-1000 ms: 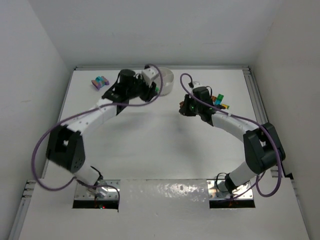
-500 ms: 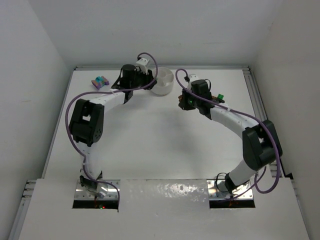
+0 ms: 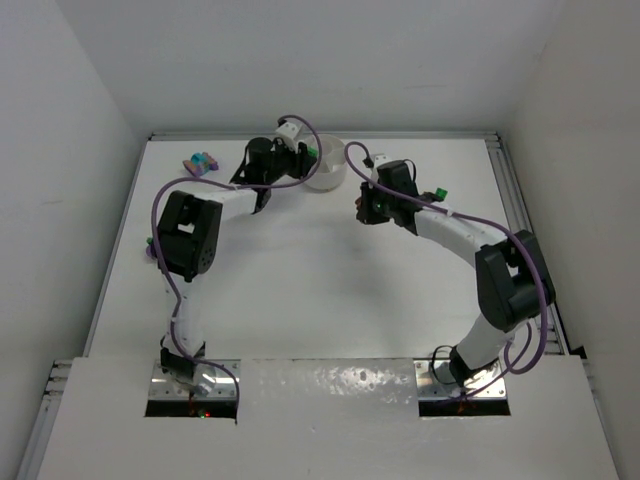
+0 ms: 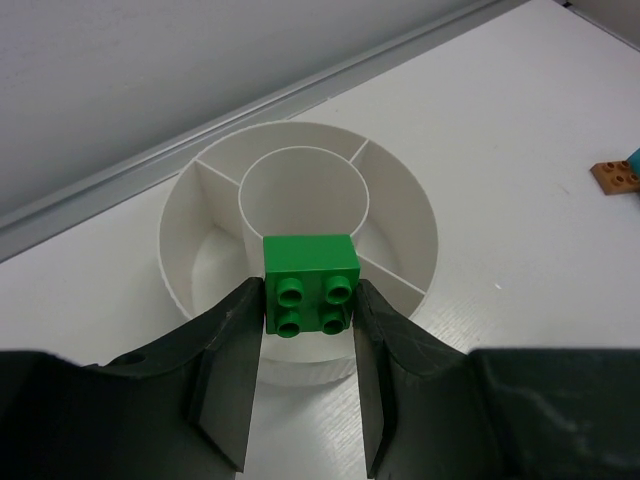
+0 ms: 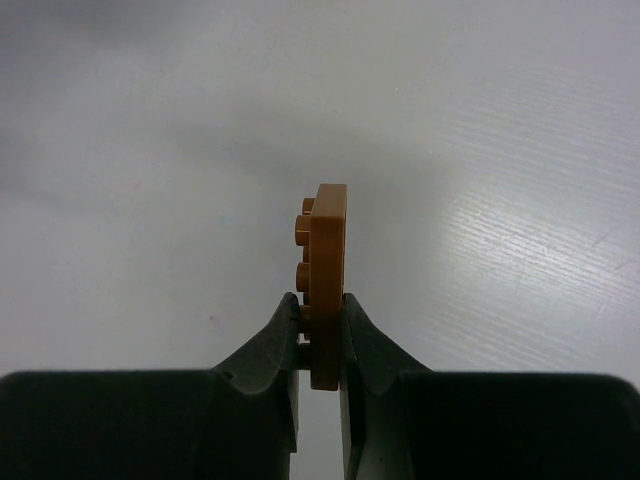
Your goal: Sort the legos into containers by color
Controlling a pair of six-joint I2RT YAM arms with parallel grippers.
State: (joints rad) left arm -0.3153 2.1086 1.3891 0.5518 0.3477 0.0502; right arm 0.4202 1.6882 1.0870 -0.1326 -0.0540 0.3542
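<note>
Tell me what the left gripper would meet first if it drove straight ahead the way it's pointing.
The white dish: the left gripper, shut on the green brick, points at its near wall and outer ring. Height is hard to judge, so the brick might clear the rim.

Four-stud green brick [image 4: 311, 283] is pinched in my left gripper [image 4: 308, 300], studs facing the wrist cam, right over the near side of the round white dish [image 4: 400, 250] with its centre well and curved sections. The flat orange brick [image 5: 327, 270] sits edge-on in my right gripper [image 5: 320, 305], studs pointing left. A little purple-teal-pink cluster [image 3: 200, 162] lies well left of the dish.
</note>
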